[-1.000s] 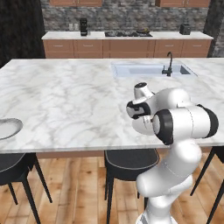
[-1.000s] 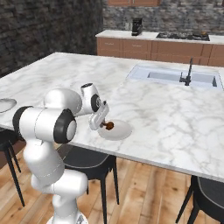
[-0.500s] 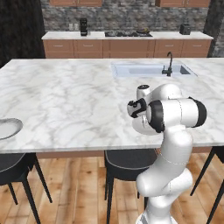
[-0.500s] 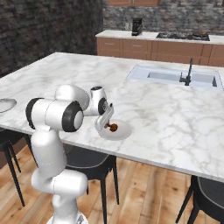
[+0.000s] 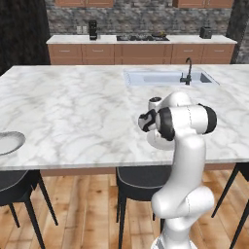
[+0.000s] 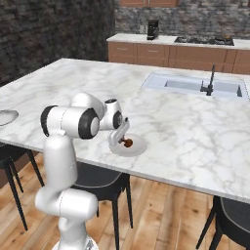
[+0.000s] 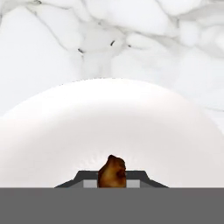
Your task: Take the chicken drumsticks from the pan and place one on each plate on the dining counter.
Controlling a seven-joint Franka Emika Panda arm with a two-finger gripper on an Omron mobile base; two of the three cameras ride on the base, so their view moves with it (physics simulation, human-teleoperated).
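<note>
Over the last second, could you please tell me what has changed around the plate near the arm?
The arm's upper joints swung round, while the gripper stayed low over the near plate, its jaws still shut on the drumstick. The drumstick has not been let go. The far plate, the sink and the dining counter are unchanged.

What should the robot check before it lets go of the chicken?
1. Drumstick is between the gripper fingers: ok, the gripper is shut on it.
2. Plate lies right under the drumstick: ok.
3. Drumstick already rests on the plate: cannot tell, contact is hidden.
4. Plate sits fully on the dining counter: ok, though close to its near edge.
5. Second plate is waiting for its own drumstick: ok, it shows bare at the counter's left edge.
</note>
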